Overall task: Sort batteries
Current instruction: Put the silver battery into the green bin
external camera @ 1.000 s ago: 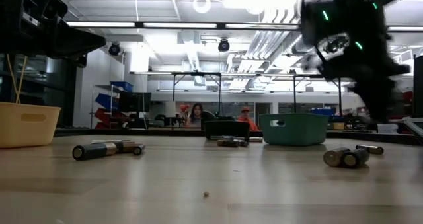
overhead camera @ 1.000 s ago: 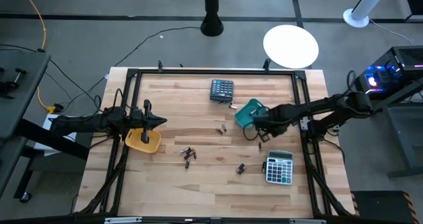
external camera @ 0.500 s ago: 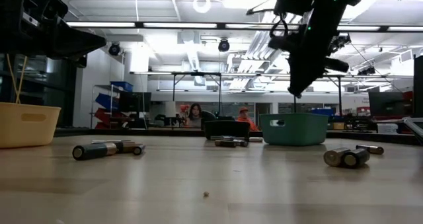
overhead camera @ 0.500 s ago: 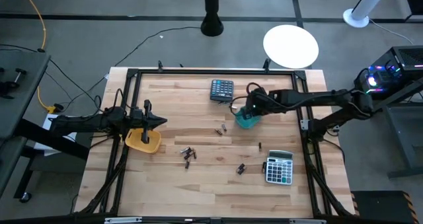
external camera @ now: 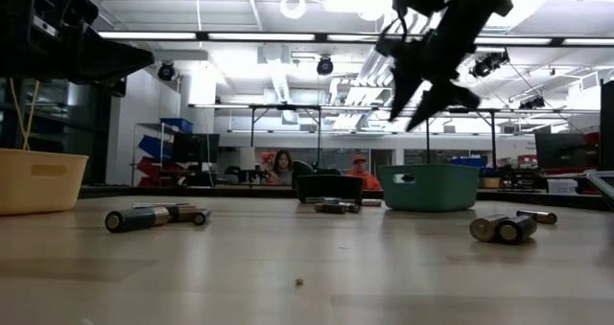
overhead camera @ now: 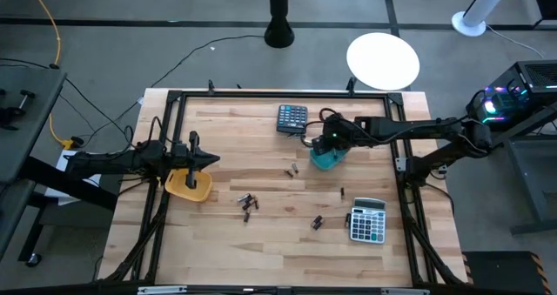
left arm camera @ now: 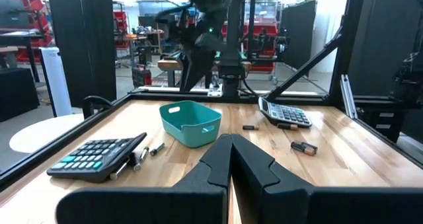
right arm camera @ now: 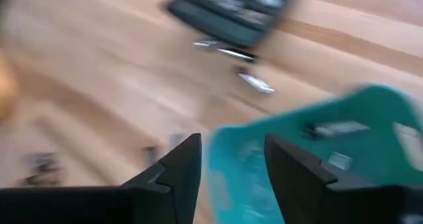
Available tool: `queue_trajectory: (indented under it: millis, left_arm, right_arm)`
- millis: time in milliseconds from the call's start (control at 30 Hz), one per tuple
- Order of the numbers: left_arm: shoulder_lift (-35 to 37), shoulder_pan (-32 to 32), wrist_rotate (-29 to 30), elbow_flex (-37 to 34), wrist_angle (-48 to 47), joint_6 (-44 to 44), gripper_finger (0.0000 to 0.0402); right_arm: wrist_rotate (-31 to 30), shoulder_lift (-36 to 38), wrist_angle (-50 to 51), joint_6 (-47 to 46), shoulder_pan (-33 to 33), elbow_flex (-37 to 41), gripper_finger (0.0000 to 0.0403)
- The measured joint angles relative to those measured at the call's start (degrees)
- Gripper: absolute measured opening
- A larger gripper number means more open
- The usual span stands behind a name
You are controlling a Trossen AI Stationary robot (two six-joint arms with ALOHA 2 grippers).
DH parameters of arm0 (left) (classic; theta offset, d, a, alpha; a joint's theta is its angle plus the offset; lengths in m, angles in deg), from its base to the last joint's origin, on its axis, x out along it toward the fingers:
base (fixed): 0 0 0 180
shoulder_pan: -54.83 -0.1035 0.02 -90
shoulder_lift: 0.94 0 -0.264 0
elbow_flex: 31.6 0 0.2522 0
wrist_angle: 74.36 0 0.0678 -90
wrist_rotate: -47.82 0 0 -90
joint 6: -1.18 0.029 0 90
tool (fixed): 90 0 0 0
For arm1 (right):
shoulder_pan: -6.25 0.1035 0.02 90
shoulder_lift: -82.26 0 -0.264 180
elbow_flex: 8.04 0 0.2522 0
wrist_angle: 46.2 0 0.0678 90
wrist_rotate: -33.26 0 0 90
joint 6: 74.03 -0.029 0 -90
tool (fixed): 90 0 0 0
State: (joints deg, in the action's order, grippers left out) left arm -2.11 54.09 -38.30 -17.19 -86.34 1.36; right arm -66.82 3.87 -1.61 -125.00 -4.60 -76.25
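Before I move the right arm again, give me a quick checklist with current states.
1. Right pincer open and holding nothing: ok.
2. It is above the teal tray: ok.
3. Battery inside the teal tray: ok, at least one shows.
4. Loose batteries remain on the table: not ok, sorting unfinished.
5. Left pincer shut, waiting over the yellow tray: ok.
6. Battery types: cannot tell.

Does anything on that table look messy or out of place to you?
Yes: batteries lie scattered loose across the wooden table, some beside the dark calculator, rather than in the teal tray or yellow tray.
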Motion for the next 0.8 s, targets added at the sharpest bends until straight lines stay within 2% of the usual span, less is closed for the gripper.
queue_trajectory:
  millis: [100,200,300,433,500,667,733,800]
  left_arm:
    - [0.0,0.0,0.0,0.0,0.5,-2.2,0.0]
    - [-0.1,0.0,1.2,0.0,7.4,-17.1,0.0]
    - [-0.3,0.0,8.0,0.0,16.2,-34.6,0.0]
    - [-0.6,0.0,17.9,0.0,27.5,-45.2,0.0]
    - [-2.1,0.0,18.2,0.8,29.0,-46.2,0.0]
    - [-12.3,0.0,12.5,4.6,25.0,-46.4,0.0]
    - [-17.4,-0.1,13.5,5.7,24.9,-44.2,0.0]
    - [-21.5,-0.8,17.2,7.1,25.1,-41.9,0.0]
  right_arm:
    - [3.8,0.0,-6.2,1.9,0.0,0.0,0.016]
    - [5.6,0.0,-11.5,2.0,0.0,0.0,0.016]
    - [5.6,0.0,-15.4,1.9,0.0,0.0,0.016]
    - [5.6,0.0,-18.3,1.5,0.0,0.0,0.016]
    - [5.6,0.0,-19.3,1.5,0.0,0.0,0.016]
    - [6.5,-0.7,-19.6,1.9,-0.7,-0.1,0.016]
    - [8.8,-2.1,-19.6,2.3,-1.4,-0.3,0.016]
    - [10.3,-4.0,-19.3,3.4,-1.9,-1.4,0.016]
